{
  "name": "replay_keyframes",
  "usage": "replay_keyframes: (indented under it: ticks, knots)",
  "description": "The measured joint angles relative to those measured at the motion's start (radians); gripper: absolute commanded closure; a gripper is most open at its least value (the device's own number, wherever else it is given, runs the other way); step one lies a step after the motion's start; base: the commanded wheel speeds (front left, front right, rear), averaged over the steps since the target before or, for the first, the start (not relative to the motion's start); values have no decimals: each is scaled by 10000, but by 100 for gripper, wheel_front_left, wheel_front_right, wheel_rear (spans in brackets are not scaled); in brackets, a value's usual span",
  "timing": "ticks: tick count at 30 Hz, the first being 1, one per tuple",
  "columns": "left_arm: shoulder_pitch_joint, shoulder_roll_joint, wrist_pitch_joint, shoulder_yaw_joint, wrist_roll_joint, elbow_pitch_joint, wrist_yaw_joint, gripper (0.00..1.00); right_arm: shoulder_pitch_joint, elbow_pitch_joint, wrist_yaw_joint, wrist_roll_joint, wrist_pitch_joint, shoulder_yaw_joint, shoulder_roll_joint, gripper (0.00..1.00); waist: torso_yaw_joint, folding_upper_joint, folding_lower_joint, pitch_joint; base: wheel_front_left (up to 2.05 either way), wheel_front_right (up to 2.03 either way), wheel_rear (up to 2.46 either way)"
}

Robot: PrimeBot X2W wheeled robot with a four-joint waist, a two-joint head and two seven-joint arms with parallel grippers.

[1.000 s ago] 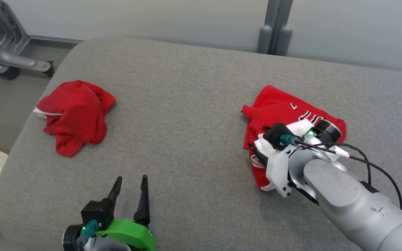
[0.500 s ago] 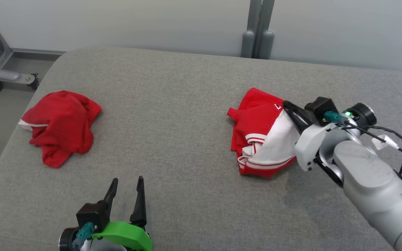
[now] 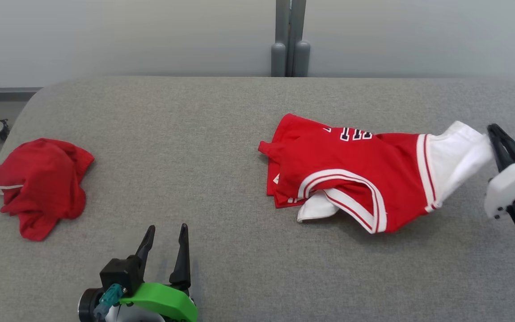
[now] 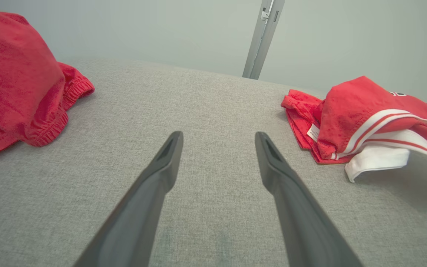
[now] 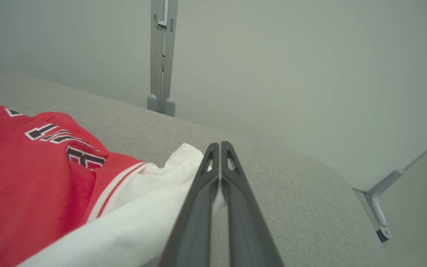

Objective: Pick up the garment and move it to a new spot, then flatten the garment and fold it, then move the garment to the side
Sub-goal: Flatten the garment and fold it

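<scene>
— over on the right half of the grey woven cushion (image 3: 204,134), which step does the robot seem to be on?
— the flattening, by the look of it: pulling the bunched jersey out to spread it. the right gripper (image 3: 491,129) has its two dark fingers pressed together on the white end of the red-and-white mesh jersey (image 3: 351,174). that end is lifted clear of the cushion, while the red bulk lies on it, right of centre.
— and the left gripper (image 3: 166,228)?
— low at the near edge, jaws wide apart, holding nothing, well apart from the jersey.
— how does the jersey lie?
— its long axis runs side to side across the cushion. the white end points to the robot's right, into the closed fingers, and the bunched red end points toward the middle. black-and-white lettering sits along the far edge, and a white-trimmed opening faces the near edge.
— what does the next move call for?
— probably carrying it to a bare patch without the thin pinch slipping, then setting it down. it is far from flat, so the left gripper would likely need to take the red end to spread it. the crumpled plain red garment (image 3: 38,188) at the far left should stay out of it.
</scene>
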Motion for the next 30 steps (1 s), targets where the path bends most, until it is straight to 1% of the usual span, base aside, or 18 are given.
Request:
replay_keyframes:
  ticks: [2, 6, 7, 8, 9, 11, 15, 17, 19, 21, 23, 28, 30]
  knots:
    - [-15, -2, 2, -42, 4, 2, -13, 0, 454, 6, 0, -257, -2, -623, -201, 100, -130, 0, 0, 30, 0, 0, 0]
    - [-81, -2, 2, -125, 52, 40, -46, 0, 1166, 134, 2, -888, -2, -1956, -313, 100, -385, 0, 0, 122, 0, 0, 0]
    - [-112, -2, 2, -136, 84, 63, -48, 0, 1260, 163, 2, -1104, -2, -2376, -322, 96, -447, 0, 0, 147, 0, 0, 0]
    - [-139, -4, 2, -150, 88, 96, -52, 0, 1325, 190, 0, -1250, -2, -2801, -305, 5, -509, 1, 0, 173, 0, 0, 0]
    - [-164, -4, 2, -153, 104, 125, -58, 0, 1384, 150, 0, -1377, 0, -3133, -232, 0, -566, 0, 0, 198, 0, 0, 0]
    - [-235, -2, 2, -151, 109, 144, -61, 0, 1485, -217, -2, -1764, 0, -3524, 111, 0, -669, 1, 0, 252, 0, 0, 0]
    - [-276, -2, 0, -180, 136, 211, -98, 0, 1639, -717, 0, -2057, -2, -3538, 915, 0, -787, 0, 0, 361, 0, 0, 0]
    - [-336, -4, 2, -251, 136, 251, -140, 0, 1662, -819, 0, -2125, -2, -3179, 1289, 0, -752, 0, 0, 369, 0, 0, 0]
    - [-335, -4, 2, -303, 136, 274, -148, 0, 1664, -690, 0, -2088, 12, -2778, 1515, 0, -676, 0, 0, 370, 0, 0, 0]
    - [-334, -2, 2, -328, 136, 297, -150, 0, 1645, -433, 2, -1919, 201, -2508, 1597, 0, -581, 0, 0, 385, 0, 0, 0]
    - [-334, -2, 2, -355, 136, 316, -174, 0, 1609, -79, 2, -1816, 376, -2537, 1570, 0, -469, 0, 0, 412, 0, 0, 0]
    - [-328, -2, 2, -393, 146, 330, -194, 0, 1648, 838, 0, -1873, 518, -3206, 1365, 0, -129, 0, 0, 499, 0, 0, 0]
    - [-317, -2, 2, -357, 176, 339, -194, 0, 1772, 1124, 0, -1958, 529, -3335, 1407, 0, -28, 0, 0, 568, 0, 0, 0]
